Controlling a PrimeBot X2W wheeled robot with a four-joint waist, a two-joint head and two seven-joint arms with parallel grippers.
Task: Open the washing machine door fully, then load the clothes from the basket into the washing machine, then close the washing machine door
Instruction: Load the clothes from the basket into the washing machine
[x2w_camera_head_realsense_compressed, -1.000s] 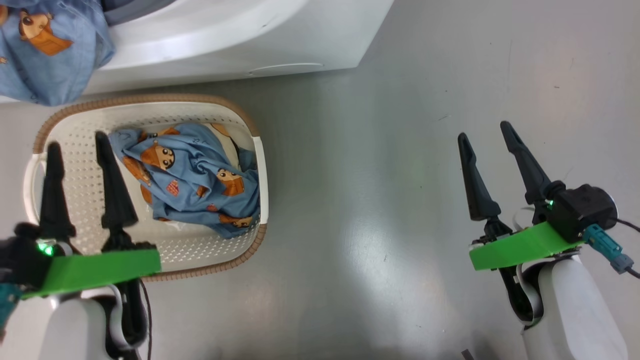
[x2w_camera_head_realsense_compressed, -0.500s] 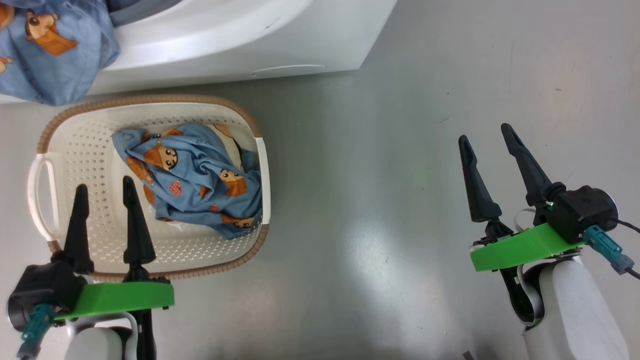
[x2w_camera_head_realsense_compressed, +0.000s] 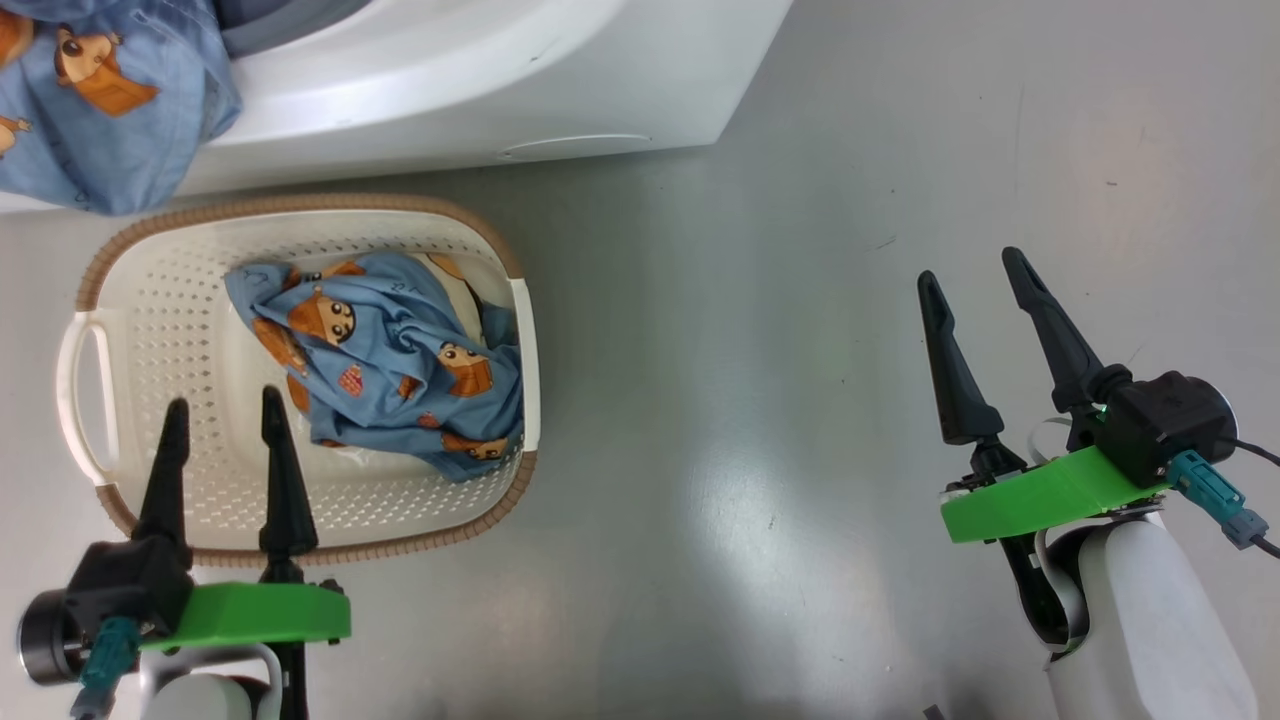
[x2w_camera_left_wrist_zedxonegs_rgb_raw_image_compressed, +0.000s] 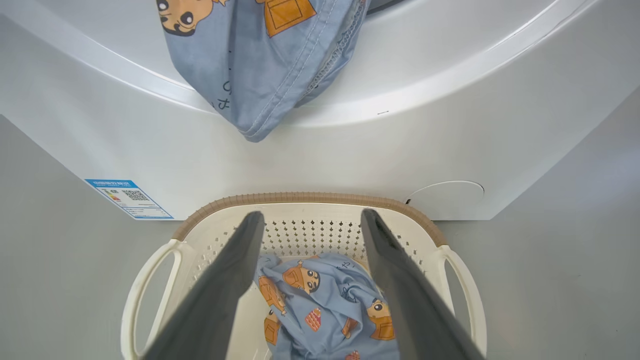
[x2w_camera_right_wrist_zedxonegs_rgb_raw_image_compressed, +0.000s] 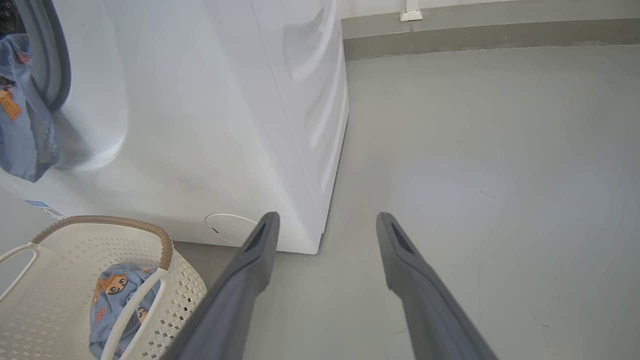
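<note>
Close against the front of the washing machine, on the grey floor, stands the basket. Its brown far rim sits just beside the white panel; whether they touch cannot be told. A crumpled heap of the clothes, light blue with orange-brown cartoon figures, lies in the basket's right half, pressed toward the right wall, with a bit of cream cloth showing at its edge. A hanging garment of the same print droops out over the lower lip of the machine's opening, its hem dangling above the basket's far left corner and clear of the rim. A grey gasket ring edges that opening. Low on the front panel, a blue sticker sits near the left corner and a round filter cap near the right, just behind the basket rim.

The left gripper hovers over the basket's near left part, fingers pointing toward the machine, jaws spread wide and empty, beside the heap and apart from it. The right gripper hangs over bare floor, well to the right of the basket and past the machine's right front corner, jaws likewise spread wide with nothing between them.
</note>
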